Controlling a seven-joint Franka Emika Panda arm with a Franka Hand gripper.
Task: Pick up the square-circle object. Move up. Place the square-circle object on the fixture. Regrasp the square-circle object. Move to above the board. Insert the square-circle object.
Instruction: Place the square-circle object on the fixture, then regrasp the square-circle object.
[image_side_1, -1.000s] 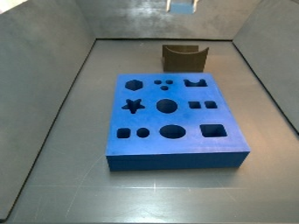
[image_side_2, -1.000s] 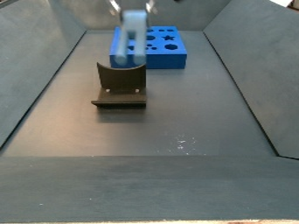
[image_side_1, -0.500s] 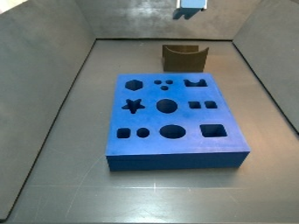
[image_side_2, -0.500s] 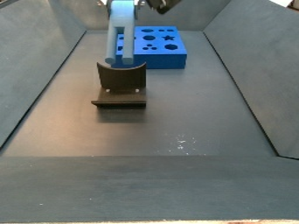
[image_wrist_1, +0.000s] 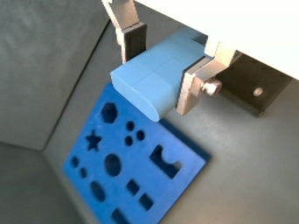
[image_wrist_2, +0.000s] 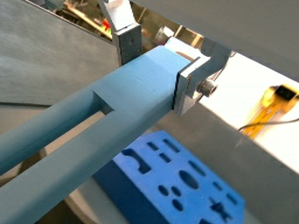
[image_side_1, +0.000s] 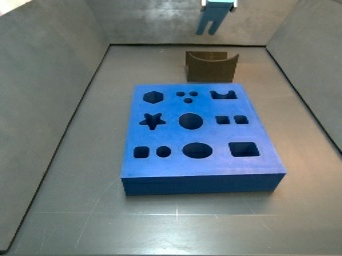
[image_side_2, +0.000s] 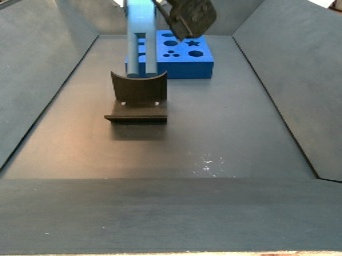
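Gripping the square-circle object (image_wrist_1: 162, 75) between two silver fingers (image_wrist_1: 194, 85) of the end effector (image_wrist_1: 163, 63), pads pressing on opposite flat sides of the pale blue block. Holding it in the air, clear of everything below, in both wrist views. Showing in a wrist view (image_wrist_2: 111, 118) as a long bar with a square head at the clamped end and two narrower prongs running away from the fingers (image_wrist_2: 191, 80).

Hanging upright in a side view (image_side_2: 139, 40), a tall pale blue bar with its lower end just above the notched top of the fixture (image_side_2: 136, 96); possibly touching the notch, though that angle is too flat for being sure. Appearing in a side view (image_side_1: 214, 17) only as a small blue shape high at the back wall, above the fixture (image_side_1: 210, 66).

Sitting on the dark floor, the fixture as a brown holder with raised sides, just behind the far edge of the board (image_side_1: 201, 138). Lying flat, the board as a thick blue slab with a star, a hexagon, circles and squares cut into it, all holes standing empty. Showing the board beneath the end effector in both wrist views (image_wrist_1: 128, 166) (image_wrist_2: 176, 184), and beyond the fixture in a side view (image_side_2: 187, 53).
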